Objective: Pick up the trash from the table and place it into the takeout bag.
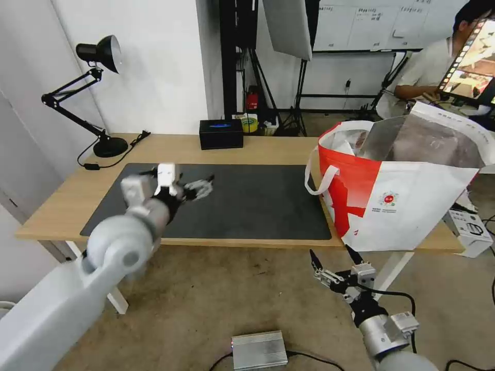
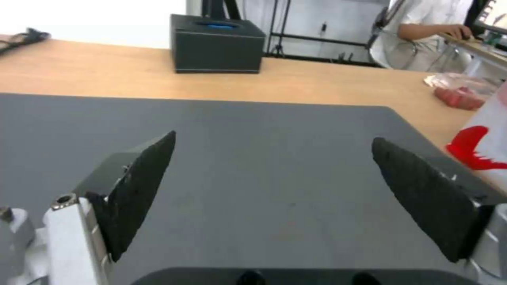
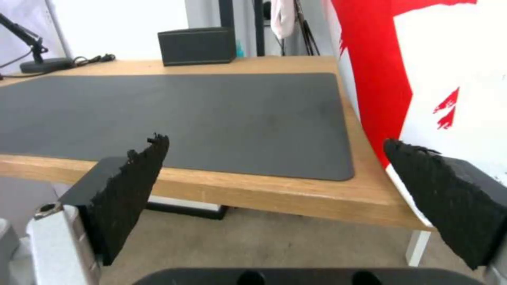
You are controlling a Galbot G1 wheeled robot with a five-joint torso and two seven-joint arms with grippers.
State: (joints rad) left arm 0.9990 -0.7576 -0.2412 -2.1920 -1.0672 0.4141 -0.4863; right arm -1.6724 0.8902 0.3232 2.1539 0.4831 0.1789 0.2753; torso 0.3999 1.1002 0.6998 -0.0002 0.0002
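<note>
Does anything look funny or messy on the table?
A little. A clear box with red scraps sits on the table beside the takeout bag, not inside it. The right gripper's black pads have ragged, chewed-looking edges. The mat looks tidy.

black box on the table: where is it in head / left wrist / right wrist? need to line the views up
Head: black box at the table's far edge, beyond the mat, centre-left of frame.
Left wrist: black box near the top, left of centre, past the mat.
Right wrist: black box near the top, left of centre, at the far edge.
Shared landmark: the dark grey mat, lying in front of the box in all three.
</note>
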